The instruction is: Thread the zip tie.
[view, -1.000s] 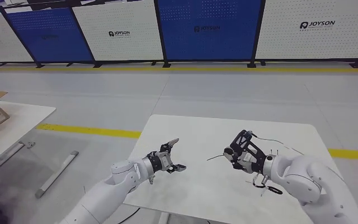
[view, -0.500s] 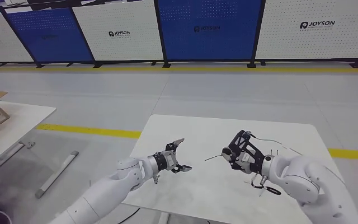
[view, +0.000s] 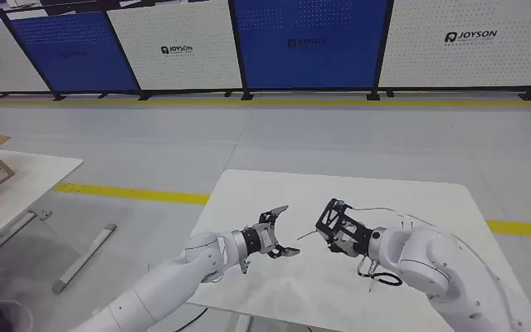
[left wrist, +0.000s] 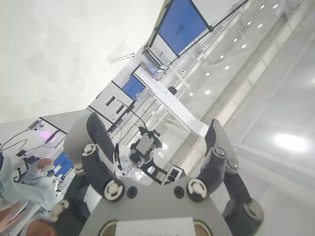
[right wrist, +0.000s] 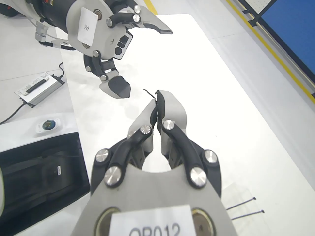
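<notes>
White tabletop [view: 265, 191] with blue pegboard panels [view: 307, 66] behind, and mid-frame the right gripper [right wrist: 156, 99] is pinching a thin black plastic zip tie [right wrist: 148, 92], its tip poking toward the left gripper [right wrist: 146, 62], I'd guess for a handoff. That one's jaws are spread wide just beside the tip, with nothing in between. Two spare black ties [right wrist: 241, 203] lie lower right in the right wrist view.

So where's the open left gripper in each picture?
Top view: left gripper hangs over the table.
Left wrist view: left gripper close up, table beyond.
Right wrist view: left gripper past the right gripper, over the table.
Shared landmark: the table.
</notes>
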